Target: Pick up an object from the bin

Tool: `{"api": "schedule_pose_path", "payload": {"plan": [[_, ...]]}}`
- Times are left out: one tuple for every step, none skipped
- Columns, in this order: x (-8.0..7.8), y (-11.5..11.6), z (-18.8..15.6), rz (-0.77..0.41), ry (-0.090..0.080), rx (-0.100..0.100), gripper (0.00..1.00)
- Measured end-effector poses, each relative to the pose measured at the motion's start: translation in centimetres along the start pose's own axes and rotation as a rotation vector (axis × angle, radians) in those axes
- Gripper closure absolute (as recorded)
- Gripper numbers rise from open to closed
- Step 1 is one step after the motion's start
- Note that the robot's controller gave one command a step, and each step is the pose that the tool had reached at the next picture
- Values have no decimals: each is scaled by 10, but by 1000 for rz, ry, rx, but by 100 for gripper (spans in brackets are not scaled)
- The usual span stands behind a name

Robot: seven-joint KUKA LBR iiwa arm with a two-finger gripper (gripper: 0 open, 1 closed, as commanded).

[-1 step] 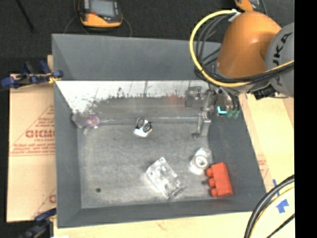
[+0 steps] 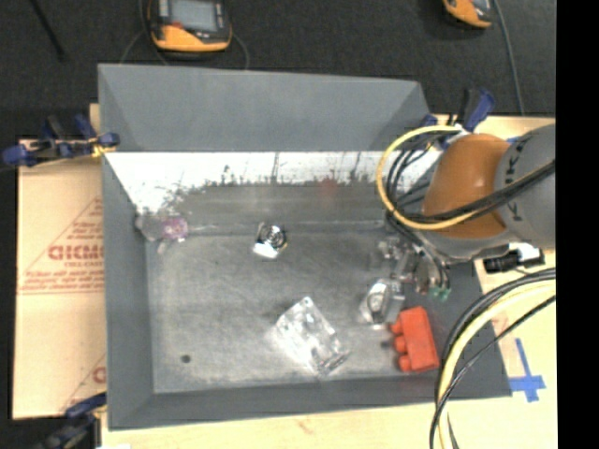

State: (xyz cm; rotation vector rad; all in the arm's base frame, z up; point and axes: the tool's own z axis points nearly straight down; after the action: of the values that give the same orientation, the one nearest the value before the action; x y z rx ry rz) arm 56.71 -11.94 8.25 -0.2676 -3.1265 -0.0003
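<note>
My gripper (image 2: 382, 299) hangs low at the right side of the bin, under the arm's orange cover. Just in front of it, against the bin's right wall, lies a red-orange block (image 2: 416, 339) with ridged knobs on one side. A clear, crinkled plastic piece (image 2: 310, 335) rests on the floor to the gripper's left, near the front wall. I see nothing plainly gripped.
A small silver and black-and-white thing (image 2: 270, 241) lies near the back wall at the middle. A pale purple translucent thing (image 2: 169, 226) sits in the back left corner. Bare floor stretches across the left half of the bin.
</note>
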Motion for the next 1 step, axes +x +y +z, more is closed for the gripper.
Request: {"api": "schedule_pose_path", "payload": {"plan": [[30,-25,7,-552,-23,-19,0]]}}
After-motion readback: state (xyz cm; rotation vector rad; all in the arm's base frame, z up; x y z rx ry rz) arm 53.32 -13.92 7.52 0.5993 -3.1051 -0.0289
